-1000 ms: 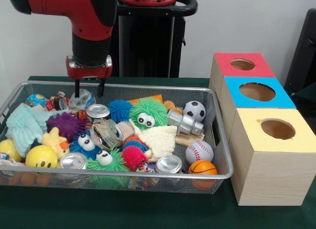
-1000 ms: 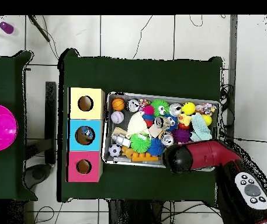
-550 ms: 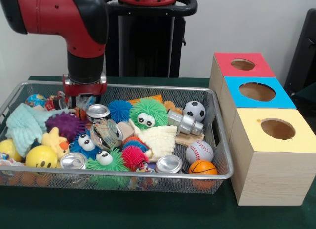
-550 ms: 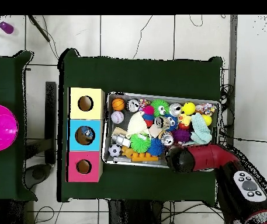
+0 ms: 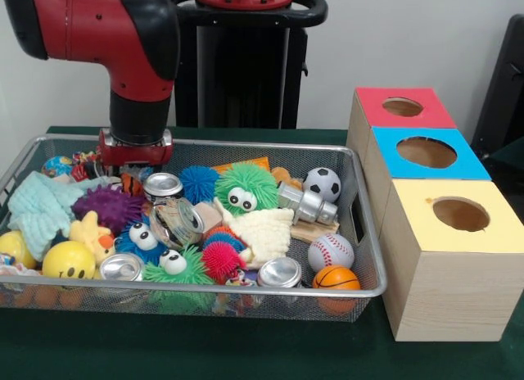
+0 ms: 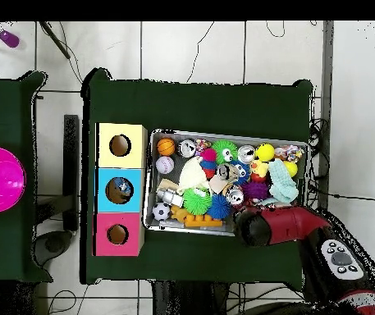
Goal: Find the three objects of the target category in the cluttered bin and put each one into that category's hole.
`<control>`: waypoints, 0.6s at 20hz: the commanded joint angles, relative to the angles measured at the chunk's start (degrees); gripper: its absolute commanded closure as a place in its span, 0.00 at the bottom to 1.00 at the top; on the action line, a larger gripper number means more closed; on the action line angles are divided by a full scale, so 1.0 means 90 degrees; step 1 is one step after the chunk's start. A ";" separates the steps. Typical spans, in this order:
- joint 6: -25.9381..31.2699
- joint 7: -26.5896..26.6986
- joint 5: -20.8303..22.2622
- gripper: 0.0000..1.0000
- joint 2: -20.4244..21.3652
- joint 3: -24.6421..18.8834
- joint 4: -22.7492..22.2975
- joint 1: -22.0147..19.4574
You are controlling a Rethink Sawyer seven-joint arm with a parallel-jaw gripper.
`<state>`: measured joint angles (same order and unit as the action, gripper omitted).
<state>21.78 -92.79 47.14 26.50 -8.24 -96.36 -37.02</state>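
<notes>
Since 1 s ago the red and black arm has dropped and shifted toward the bin's far corner; the tool (image 5: pixel 135 163), then clear above the rim w/ both prongs showing, now sits down among the clutter, tips buried. It's apart; can't tell if it's clamped on anything.

Wire-mesh metal bin (image 5: pixel 360 232) looks full: silver crushed cans (image 5: pixel 162 186), green fuzzy googly-eyed ball (image 5: pixel 246 189), purple spiky ball (image 5: pixel 108 208), black-and-white mini soccer ball (image 5: pixel 322 183), baseball (image 5: pixel 331 251), small basketball (image 5: pixel 336 278), yellow smiley ball (image 5: pixel 68 260), pale green knitted cloth (image 5: pixel 39 208).

Progress, as a judgement: early to mid. Overhead shows something lying in the blue-topped wooden box's hole (image 6: pixel 120 190); too small to ID, maybe one item delivered. Holes of the yellow-topped box (image 6: pixel 121 145) and red-topped box (image 6: pixel 117 234) look empty. Target category isn't evident. Likely remaining: finish this pick at the far corner, carry over the green tabletop (image 5: pixel 205 347) to the right hole, repeat.
</notes>
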 commanded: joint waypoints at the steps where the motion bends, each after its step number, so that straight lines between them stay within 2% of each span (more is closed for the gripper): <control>1: -0.0268 -0.1173 -0.0050 0.00 -0.0442 0.0516 0.0265 0.0081; 2: -0.0393 -0.0874 0.0003 1.00 -0.0394 0.0419 0.0205 0.0043; 4: -0.0484 -0.0638 0.0153 1.00 -0.0350 0.0325 0.0149 0.0003; 7: -0.0433 -0.1028 -0.0005 1.00 -0.0418 0.0610 0.0213 0.0275; 9: -0.0369 -0.0879 -0.0023 1.00 -0.0401 0.0592 0.0199 0.0278; 12: -0.0298 -0.1044 -0.0081 1.00 -0.0429 0.0823 0.0274 0.0523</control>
<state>17.42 -92.80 47.11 25.94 -4.89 -95.96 -33.81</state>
